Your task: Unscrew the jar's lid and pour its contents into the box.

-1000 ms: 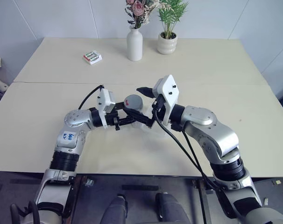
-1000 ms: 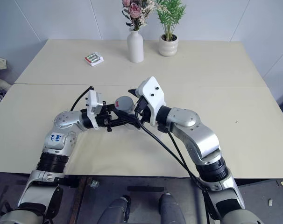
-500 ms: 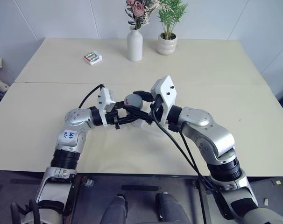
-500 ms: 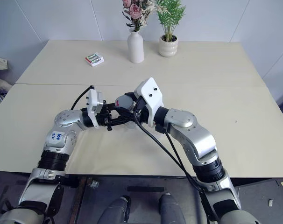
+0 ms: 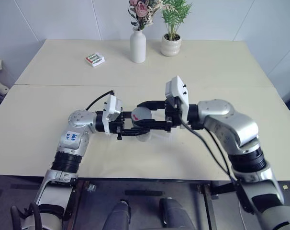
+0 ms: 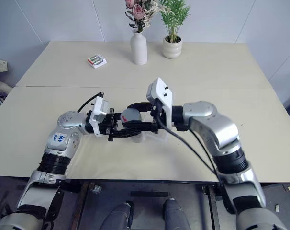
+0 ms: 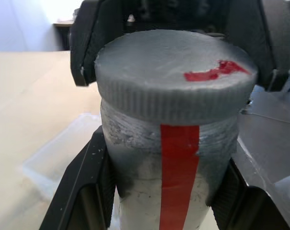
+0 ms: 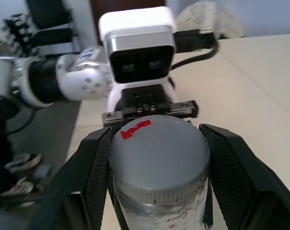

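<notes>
The jar (image 7: 135, 191) is held a little above the table, upright, with a red strip down its frosted side. My left gripper (image 5: 138, 128) comes in from the left and is shut on the jar's body just under the lid. The grey lid (image 5: 141, 115) with its red mark (image 8: 135, 128) sits on the jar. My right gripper (image 5: 146, 115) reaches in level from the right and is shut on the lid's rim, one finger (image 8: 94, 177) on each side. The clear box (image 7: 49, 158) lies on the table just to the right of the jar. The contents cannot be made out through the wall.
At the back of the cream table (image 5: 39, 120) stand a white vase with flowers (image 5: 138, 45) and a small potted plant (image 5: 171, 44). A white pack of batteries (image 5: 94, 59) lies at the back left. Black cables hang from both wrists.
My right gripper, open beside the lid a second ago, has closed on it and its wrist has swung round to point level leftward. Both hands with the jar drew slightly nearer.
</notes>
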Available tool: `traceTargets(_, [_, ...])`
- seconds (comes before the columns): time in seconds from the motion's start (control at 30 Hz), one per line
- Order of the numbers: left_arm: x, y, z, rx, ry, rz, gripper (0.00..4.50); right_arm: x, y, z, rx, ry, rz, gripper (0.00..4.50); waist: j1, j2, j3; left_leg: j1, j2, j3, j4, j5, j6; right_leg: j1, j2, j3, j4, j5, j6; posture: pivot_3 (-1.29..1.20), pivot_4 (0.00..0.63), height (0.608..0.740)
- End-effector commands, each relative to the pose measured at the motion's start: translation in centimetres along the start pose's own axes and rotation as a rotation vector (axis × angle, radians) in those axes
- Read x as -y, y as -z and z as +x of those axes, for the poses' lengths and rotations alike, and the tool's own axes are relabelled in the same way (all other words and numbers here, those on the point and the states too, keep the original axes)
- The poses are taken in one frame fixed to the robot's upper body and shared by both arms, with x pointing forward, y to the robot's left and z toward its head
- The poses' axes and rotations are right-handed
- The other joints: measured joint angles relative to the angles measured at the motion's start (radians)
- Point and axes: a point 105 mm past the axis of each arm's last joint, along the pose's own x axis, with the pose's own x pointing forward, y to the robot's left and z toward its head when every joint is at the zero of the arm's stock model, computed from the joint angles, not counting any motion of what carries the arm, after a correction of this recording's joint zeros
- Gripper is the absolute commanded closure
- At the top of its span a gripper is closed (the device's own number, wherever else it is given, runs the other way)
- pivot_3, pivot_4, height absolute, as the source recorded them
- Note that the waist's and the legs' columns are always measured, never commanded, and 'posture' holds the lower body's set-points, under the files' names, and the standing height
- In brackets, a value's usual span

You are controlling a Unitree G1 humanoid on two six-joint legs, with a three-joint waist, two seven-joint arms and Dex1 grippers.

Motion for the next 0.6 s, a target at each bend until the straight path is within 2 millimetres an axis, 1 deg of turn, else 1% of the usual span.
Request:
traceTargets(0.03, [-0.2,-0.2,0.1,-0.012,-0.005,0.013,2.38,-2.3,-1.9,0.7,0.053,-0.219,-0.046,1.95,-0.001,0.000,0.000,0.000,0.000,0.000,0.000,0.000,0.000,0.000,0.000,0.000,0.000,0.000,0.000,0.00,0.150,0.740])
traceTargets(0.13, [0.4,-0.2,0.4,-0.008,0.024,0.002,2.38,-2.3,-1.5,0.6,0.019,-0.295,-0.040,1.95,0.000,0.000,0.000,0.000,0.000,0.000,0.000,0.000,0.000,0.000,0.000,0.000,0.000,0.000,0.000,0.00,0.150,0.740])
traceTargets(0.3, [0.8,-0.1,0.4,-0.010,0.036,-0.003,2.38,-2.2,-1.0,0.3,-0.019,-0.355,-0.047,1.95,0.002,0.000,0.000,0.000,0.000,0.000,0.000,0.000,0.000,0.000,0.000,0.000,-0.001,0.000,0.000,0.00,0.150,0.740])
traceTargets(0.43, [0.8,-0.2,0.3,-0.002,0.023,0.000,2.38,-1.8,-0.8,0.2,-0.021,-0.336,-0.054,1.95,0.002,0.000,0.000,0.000,0.000,0.000,0.000,0.000,0.000,0.000,0.000,0.000,-0.001,0.000,0.000,0.00,0.150,0.740])
traceTargets(0.57, [0.6,-0.3,0.1,0.011,-0.002,0.006,2.38,-1.6,-0.6,0.0,-0.013,-0.287,-0.019,1.95,0.002,0.000,0.000,0.000,0.000,0.000,0.000,0.000,0.000,0.000,0.000,0.000,-0.001,0.000,0.000,0.00,0.150,0.740])
traceTargets(0.6, [0.6,-0.4,0.1,0.014,-0.007,0.008,2.38,-1.5,-0.5,-0.1,-0.015,-0.273,-0.005,1.60,0.002,0.000,0.000,0.000,0.000,0.000,0.000,0.000,0.000,0.000,0.000,0.000,-0.001,0.000,0.000,0.00,0.150,0.740])
